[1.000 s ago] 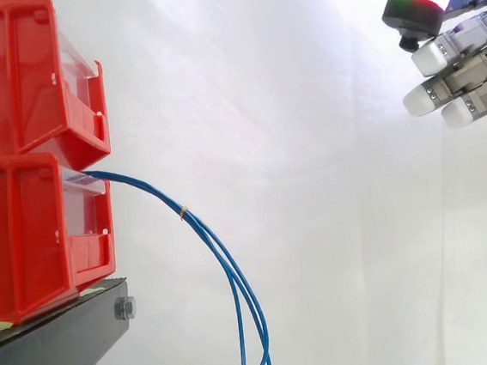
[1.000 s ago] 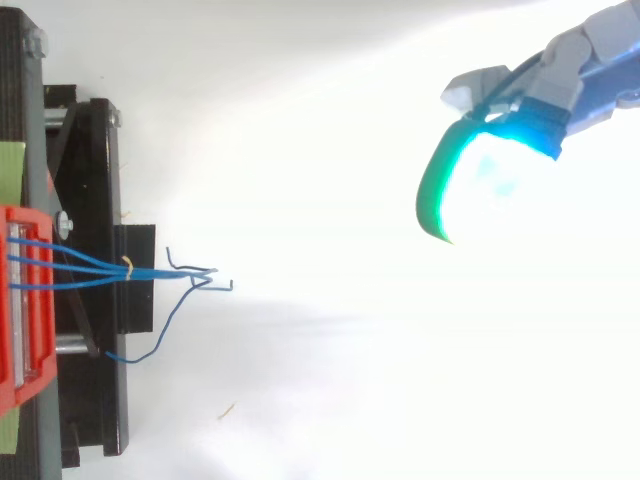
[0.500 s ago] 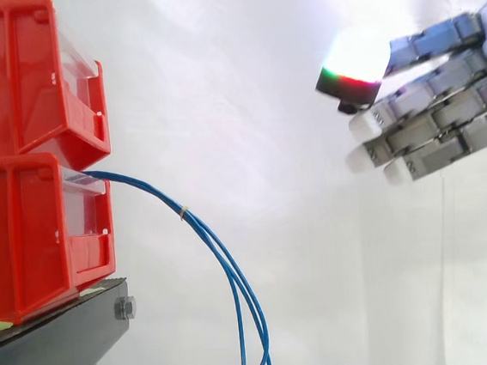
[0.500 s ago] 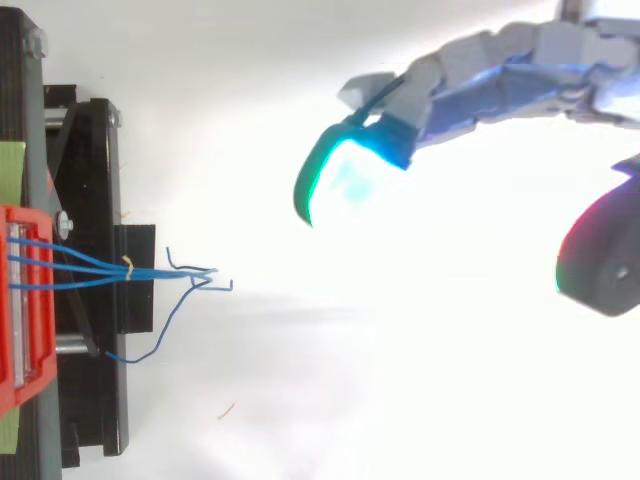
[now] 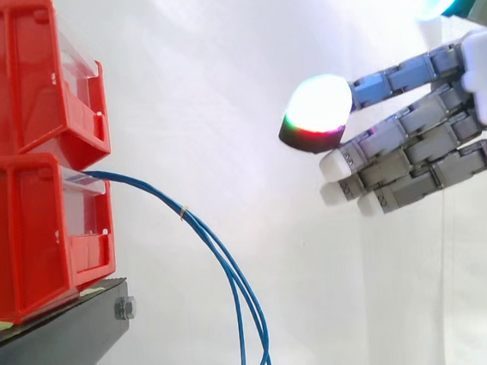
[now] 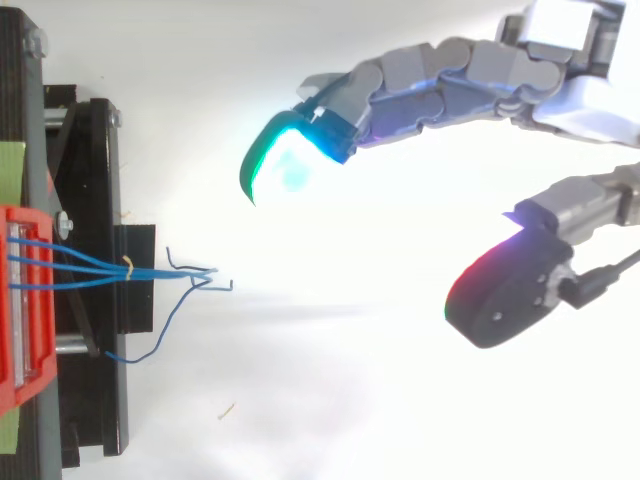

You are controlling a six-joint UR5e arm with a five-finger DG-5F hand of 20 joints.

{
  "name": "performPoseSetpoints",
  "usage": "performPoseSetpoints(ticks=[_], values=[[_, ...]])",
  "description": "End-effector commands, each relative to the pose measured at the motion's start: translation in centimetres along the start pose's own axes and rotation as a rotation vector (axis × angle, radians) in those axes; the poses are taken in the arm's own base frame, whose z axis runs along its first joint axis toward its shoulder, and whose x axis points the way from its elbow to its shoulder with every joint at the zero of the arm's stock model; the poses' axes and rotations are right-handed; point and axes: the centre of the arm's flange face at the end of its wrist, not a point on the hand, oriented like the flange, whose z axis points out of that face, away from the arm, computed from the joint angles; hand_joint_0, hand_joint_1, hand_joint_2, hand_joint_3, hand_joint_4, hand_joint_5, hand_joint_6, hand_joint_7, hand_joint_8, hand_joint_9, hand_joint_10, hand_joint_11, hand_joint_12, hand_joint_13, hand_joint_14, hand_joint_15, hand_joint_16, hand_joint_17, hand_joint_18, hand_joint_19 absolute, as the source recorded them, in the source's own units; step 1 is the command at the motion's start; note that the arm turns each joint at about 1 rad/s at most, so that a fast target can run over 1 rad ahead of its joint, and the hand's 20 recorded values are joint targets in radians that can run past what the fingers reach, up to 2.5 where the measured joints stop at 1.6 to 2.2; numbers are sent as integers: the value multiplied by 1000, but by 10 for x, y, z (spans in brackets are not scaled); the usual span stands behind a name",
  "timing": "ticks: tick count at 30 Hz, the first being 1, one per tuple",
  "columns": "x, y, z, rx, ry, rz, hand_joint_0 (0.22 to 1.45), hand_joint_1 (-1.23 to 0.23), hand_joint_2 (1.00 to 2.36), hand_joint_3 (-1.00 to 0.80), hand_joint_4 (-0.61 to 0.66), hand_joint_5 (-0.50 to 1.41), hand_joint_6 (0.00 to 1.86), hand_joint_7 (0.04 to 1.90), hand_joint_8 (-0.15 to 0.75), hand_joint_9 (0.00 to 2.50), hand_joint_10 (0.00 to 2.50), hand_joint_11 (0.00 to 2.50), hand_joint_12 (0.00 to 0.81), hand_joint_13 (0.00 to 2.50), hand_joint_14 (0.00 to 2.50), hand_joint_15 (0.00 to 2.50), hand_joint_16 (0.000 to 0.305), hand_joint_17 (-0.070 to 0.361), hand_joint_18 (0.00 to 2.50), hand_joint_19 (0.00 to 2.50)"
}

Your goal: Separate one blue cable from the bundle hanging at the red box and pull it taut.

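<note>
Blue cables (image 5: 183,211) hang from lower red bin (image 5: 25,242), straight-fingered hand (image 5: 428,130) well apart

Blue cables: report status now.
Open hand, empty, short of the blue cables. Cables slack, tied in a bundle, hanging from the lower red box. Nothing in between.

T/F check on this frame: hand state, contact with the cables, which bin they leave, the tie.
1. The hand is open, fingers straight. True.
2. The hand touches the blue cables. False: it is clear of them, to their right in the side view.
3. The cables come out of a blue bin. False: they come out of the lower red bin.
4. A yellow tie binds the cables. True.
</note>
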Motion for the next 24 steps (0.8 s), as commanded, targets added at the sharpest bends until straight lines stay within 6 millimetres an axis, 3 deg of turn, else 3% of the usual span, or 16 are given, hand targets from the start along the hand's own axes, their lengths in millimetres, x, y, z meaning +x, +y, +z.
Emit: performPoseSetpoints(ticks=[1,7,18,22,24], values=[[7,-16,6,23,-8,-16,445,-669,1000,-500,182,-232,502,754,277,439,5,197,347,263,0,50,42,95,84,0],[16,-40,18,18,-18,-7,448,-657,1000,-500,183,-232,502,755,276,444,5,207,344,266,0,52,42,94,82,0],[13,-46,21,20,-69,-10,449,-650,1000,-500,184,-231,502,755,276,445,6,216,344,266,2,55,42,94,82,0],[18,-64,28,25,-65,-7,449,-647,1000,-500,184,-230,502,754,278,444,5,214,343,268,1,53,42,94,83,0],[20,-63,30,9,-67,-5,448,-646,1000,-500,184,-230,502,754,277,445,5,207,344,270,0,53,42,94,83,0]])
